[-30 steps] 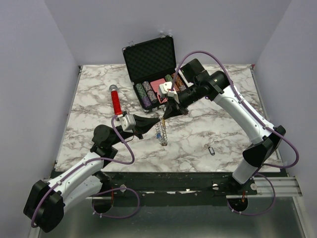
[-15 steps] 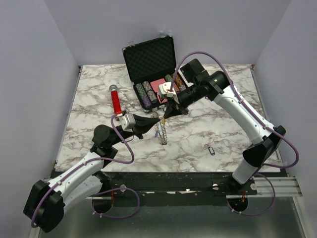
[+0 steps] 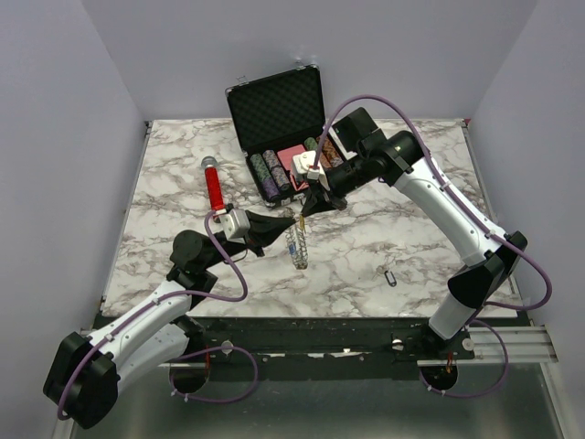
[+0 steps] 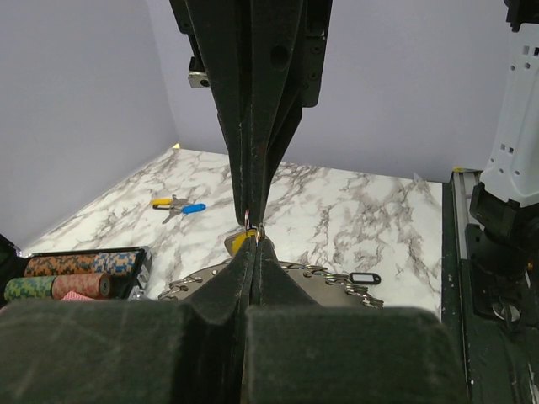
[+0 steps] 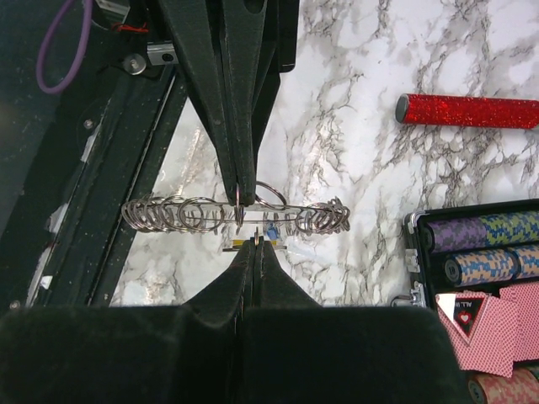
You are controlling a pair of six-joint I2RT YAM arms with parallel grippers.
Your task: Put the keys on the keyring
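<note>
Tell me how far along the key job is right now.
Done: nothing clearly finished. In hand: the shut left hand holds the large silver keyring on edge; the shut right hand seems to pinch a small yellow-tagged silver key at it. Left: a black-tagged silver key and a loose pair tagged yellow and blue lie on the marble table.

The left arm [image 3: 146, 320] stretches in from near-left and the right arm [image 3: 448, 201] from far-right, left tool [image 3: 294, 222] and right tool [image 3: 303, 214] both pinched closed, tips almost touching.
</note>
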